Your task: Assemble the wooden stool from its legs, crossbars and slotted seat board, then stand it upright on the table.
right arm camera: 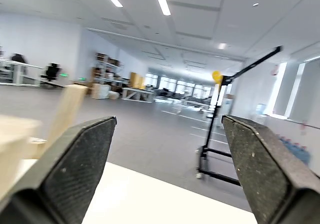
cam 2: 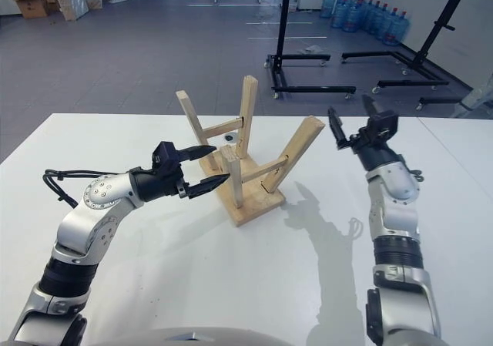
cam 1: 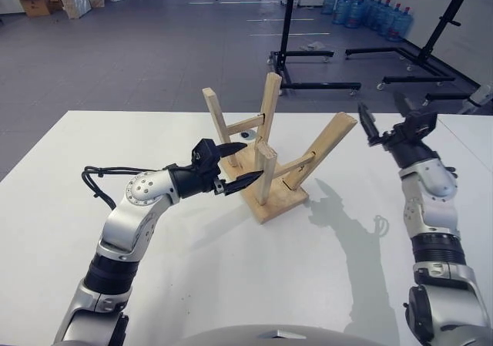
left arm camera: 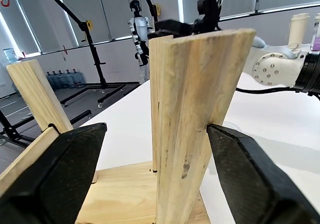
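Wooden stool (cam 1: 281,199) inverted on table (cam 1: 62,153), well inside its edges; left gripper (cam 1: 248,165) unclenched astride near leg (cam 1: 264,178), right gripper (cam 1: 381,107) unclenched, apart.

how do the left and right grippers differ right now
The left gripper sits low, right at the upturned stool; the right gripper is raised higher, off to the stool's right. The left gripper's jaws straddle the near leg; the right gripper's jaws have nothing between them and stand apart from the tilted leg. Both are black, two-fingered and open.
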